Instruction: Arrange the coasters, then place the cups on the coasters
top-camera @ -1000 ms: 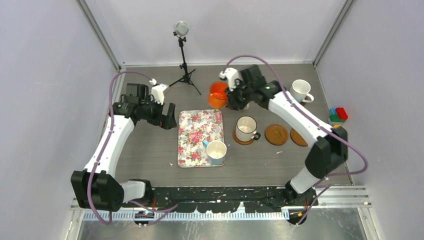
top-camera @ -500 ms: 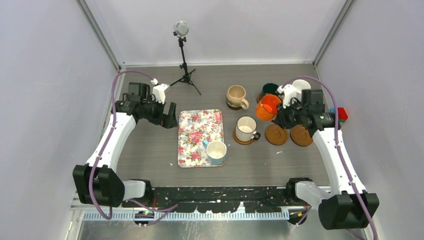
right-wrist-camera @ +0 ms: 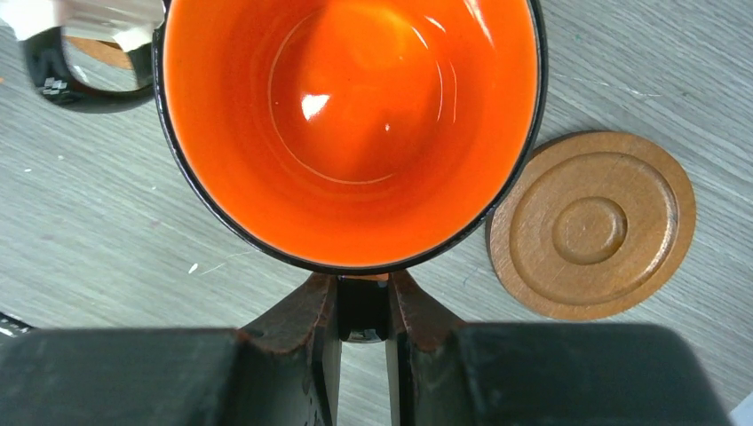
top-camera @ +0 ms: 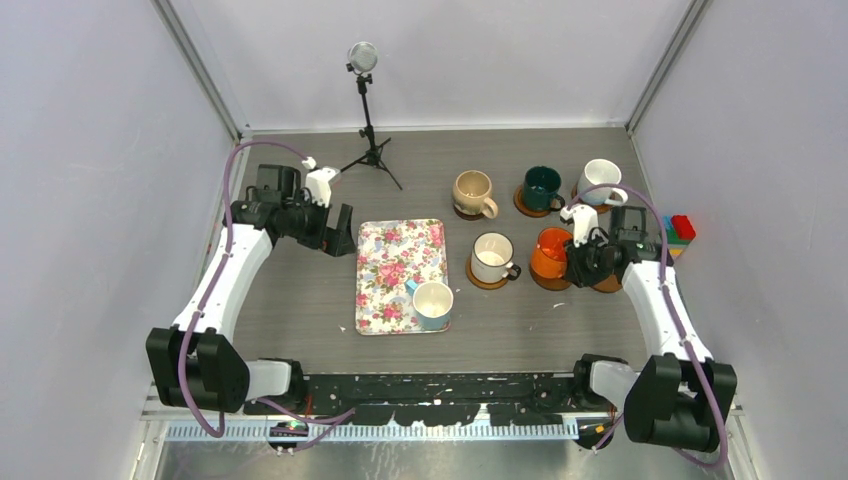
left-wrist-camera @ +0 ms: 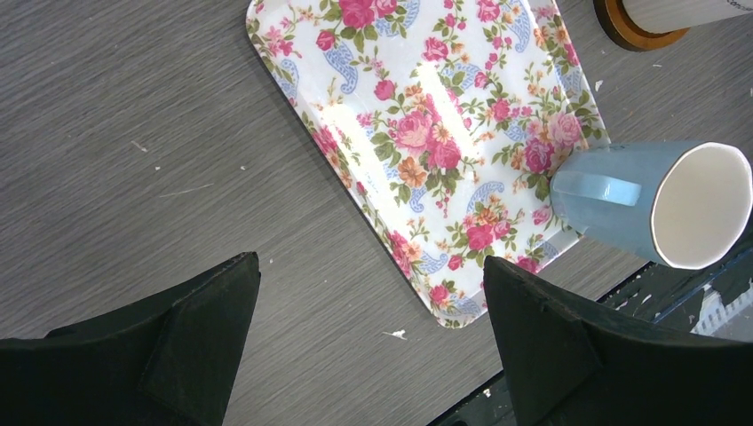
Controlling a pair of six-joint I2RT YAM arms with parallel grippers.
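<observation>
Grey wood-grain table (top-camera: 300, 300) lies under both arms. I see my right gripper (right-wrist-camera: 362, 300) pinched tight on the handle of the orange cup (right-wrist-camera: 355, 115), which is upright with a bare coaster (right-wrist-camera: 590, 224) just to its right; whether a coaster lies beneath it I cannot tell. Farther out, the white cup (top-camera: 491, 256), beige cup (top-camera: 472, 190) and dark green cup (top-camera: 541, 185) each stand on a coaster. My left gripper (left-wrist-camera: 368, 266) hangs spread wide beside the floral tray (left-wrist-camera: 426, 133), whose near corner holds the light blue cup (left-wrist-camera: 657, 204)
</observation>
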